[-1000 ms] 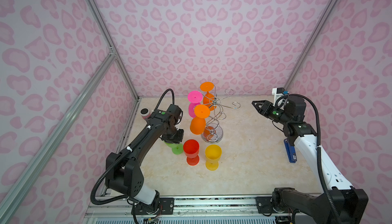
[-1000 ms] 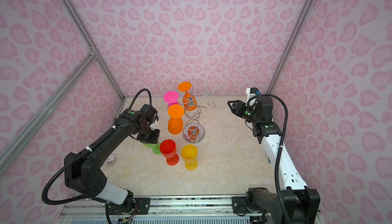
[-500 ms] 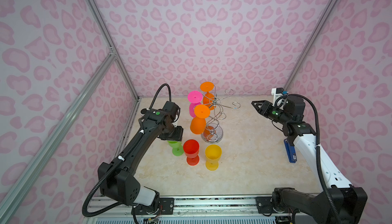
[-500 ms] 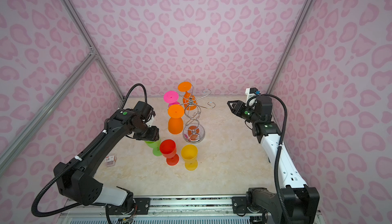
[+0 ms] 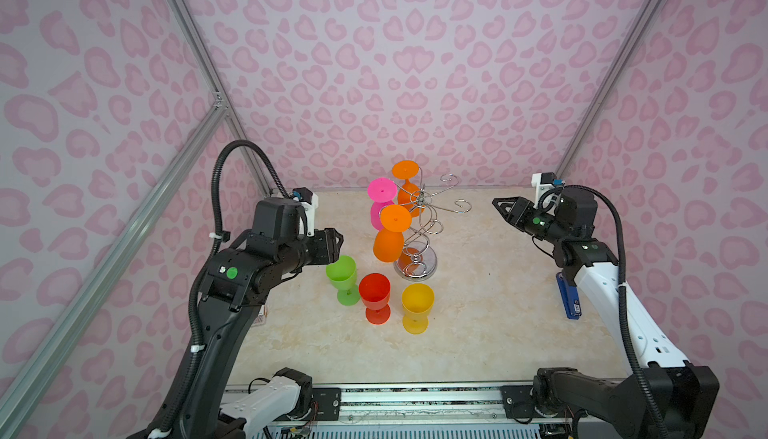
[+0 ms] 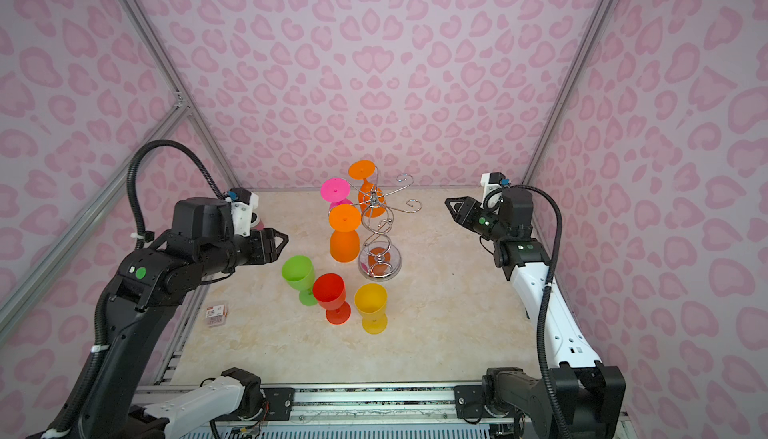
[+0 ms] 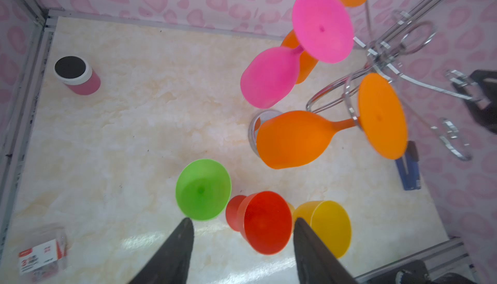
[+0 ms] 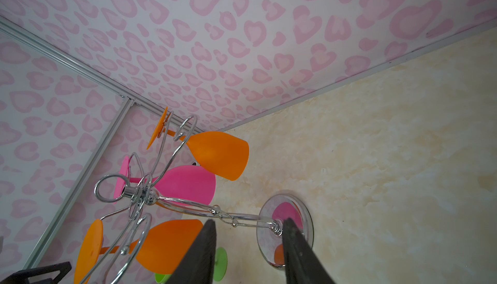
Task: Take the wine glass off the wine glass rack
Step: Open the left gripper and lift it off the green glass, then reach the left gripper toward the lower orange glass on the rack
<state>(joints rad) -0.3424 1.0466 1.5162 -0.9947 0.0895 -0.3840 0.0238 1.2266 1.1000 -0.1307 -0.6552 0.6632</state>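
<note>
Next pick: bring the open, empty left claw (image 5: 336, 243) to the orange plastic wine glass (image 5: 390, 238) hanging foot-up at the front of the tall chrome wire wine glass rack (image 5: 417, 269), half-open, empty right claw (image 5: 500, 205) well apart from it.

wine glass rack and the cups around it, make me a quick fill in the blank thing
The rack holds ___ glasses, all upside down.
The hanging glass that isn't orange is ___.
Between the green glass and the yellow glass stands a ___ one.
The left gripper holds ___.
Missing: three, pink, red, nothing.
</note>
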